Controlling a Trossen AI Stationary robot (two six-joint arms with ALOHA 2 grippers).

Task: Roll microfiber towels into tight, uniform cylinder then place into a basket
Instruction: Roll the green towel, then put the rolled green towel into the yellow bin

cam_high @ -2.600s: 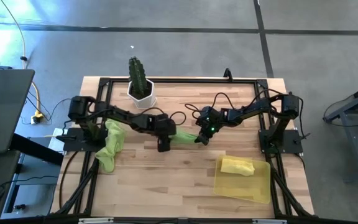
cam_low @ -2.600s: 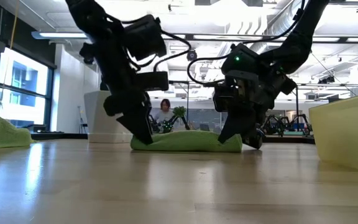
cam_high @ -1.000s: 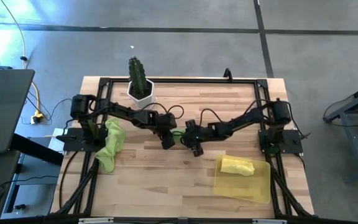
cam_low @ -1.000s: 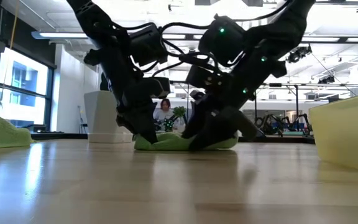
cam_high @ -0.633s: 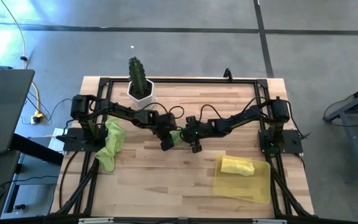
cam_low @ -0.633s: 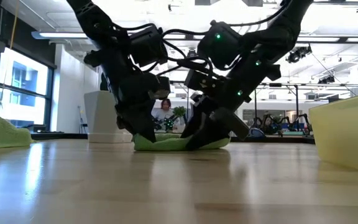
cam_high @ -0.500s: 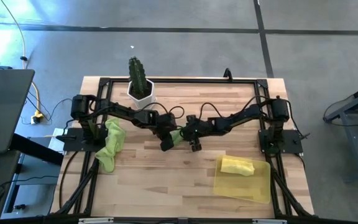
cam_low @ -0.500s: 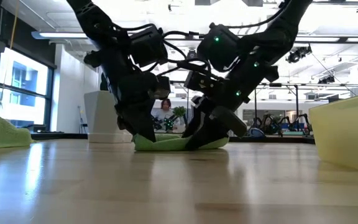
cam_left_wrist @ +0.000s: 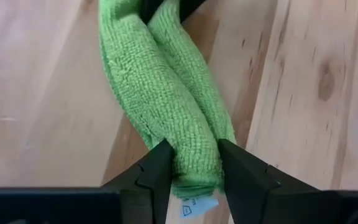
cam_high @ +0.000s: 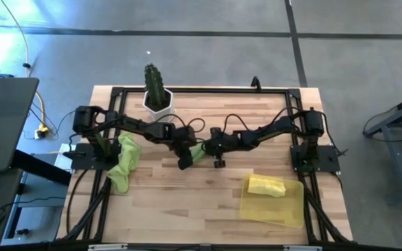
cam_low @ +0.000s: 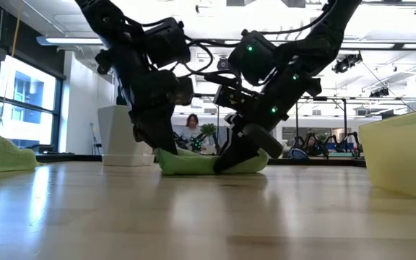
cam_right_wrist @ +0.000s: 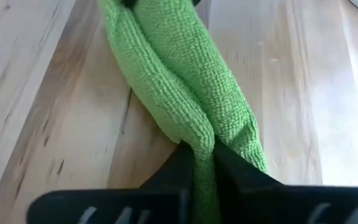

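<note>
**Green towel gripped by both grippers, mid-table**

Lime green and folded lengthwise, one towel [cam_high: 199, 150] lies on the wooden table [cam_high: 187, 202] between the two arms. The left gripper [cam_left_wrist: 193, 167] clasps one end, its fingers pressing the cloth on either side. The right gripper [cam_right_wrist: 197, 163] has pinched tightly onto the cloth near its middle. A second green towel [cam_high: 123, 162] lies crumpled at the table's left edge. The yellow towel [cam_high: 266, 186] sits rolled inside the basket [cam_high: 289, 209] at the front right. A cactus pot [cam_high: 157, 101] stands at the back.
</note>
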